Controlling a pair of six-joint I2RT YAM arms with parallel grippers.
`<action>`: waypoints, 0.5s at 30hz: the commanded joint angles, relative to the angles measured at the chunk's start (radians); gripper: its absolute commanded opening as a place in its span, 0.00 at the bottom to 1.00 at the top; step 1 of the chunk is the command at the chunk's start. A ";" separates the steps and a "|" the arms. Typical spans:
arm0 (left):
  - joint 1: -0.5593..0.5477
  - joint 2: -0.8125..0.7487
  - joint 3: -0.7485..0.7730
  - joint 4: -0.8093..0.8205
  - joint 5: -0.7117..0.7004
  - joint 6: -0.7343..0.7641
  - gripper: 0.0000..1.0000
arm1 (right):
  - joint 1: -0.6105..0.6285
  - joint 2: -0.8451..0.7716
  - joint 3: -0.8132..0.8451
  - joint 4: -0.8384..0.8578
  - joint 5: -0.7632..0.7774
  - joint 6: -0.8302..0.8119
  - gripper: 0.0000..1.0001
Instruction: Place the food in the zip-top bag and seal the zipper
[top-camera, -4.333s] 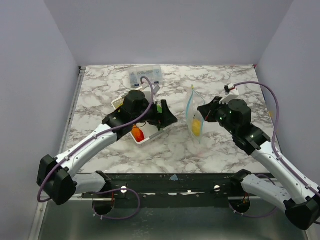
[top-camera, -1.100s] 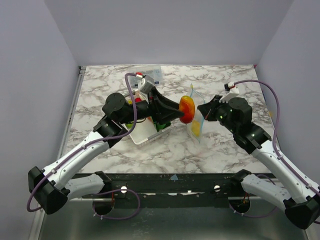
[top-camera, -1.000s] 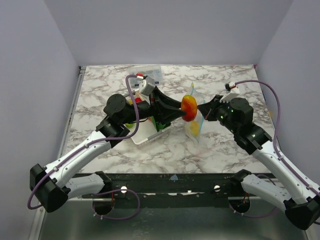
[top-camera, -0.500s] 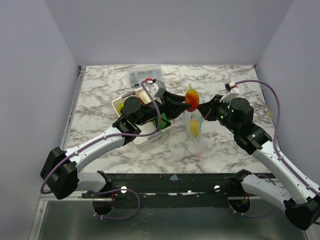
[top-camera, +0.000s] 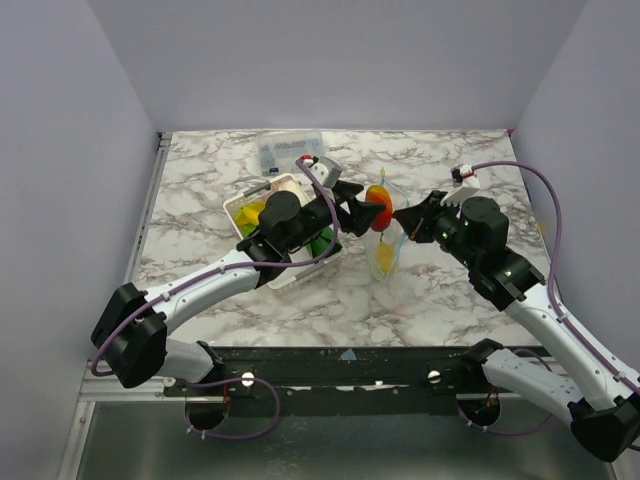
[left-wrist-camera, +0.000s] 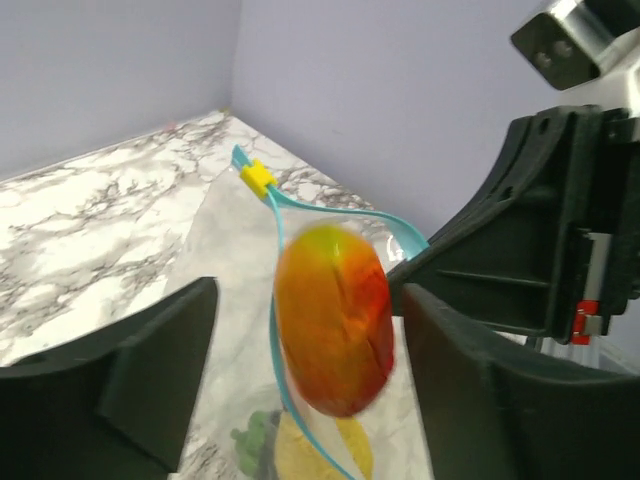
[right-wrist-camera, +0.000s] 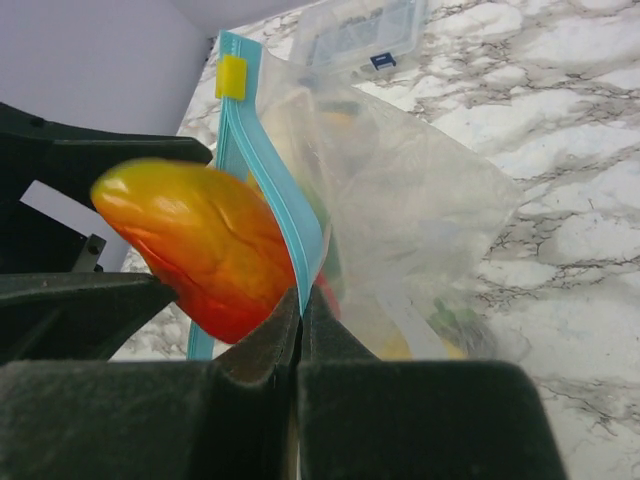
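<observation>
orange-red fruit at the mouth of the zip-top bag

we saw the left gripper with its jaws apart, one finger on each side of the fruit and not touching it. the fruit was at the bag's open mouth, against the blue zipper. the right gripper was closed on the zipper and held the bag upright. a yellow piece lay at the bag's bottom.

Pale lilac walls are closing in on three sides of a white worktop veined in grey marble. Soft, even light is falling across it, a metal strip is edging its left side, and a dark rail is running along the near edge.
</observation>
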 joint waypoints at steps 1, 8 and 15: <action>-0.003 -0.042 0.006 -0.048 -0.061 -0.065 0.84 | 0.006 -0.026 -0.003 0.025 0.008 0.012 0.01; -0.003 -0.124 0.007 -0.179 -0.020 -0.077 0.85 | 0.006 -0.019 0.000 0.021 0.023 0.004 0.01; 0.038 -0.171 0.055 -0.445 0.058 -0.118 0.81 | 0.005 -0.012 -0.007 0.021 0.018 0.009 0.01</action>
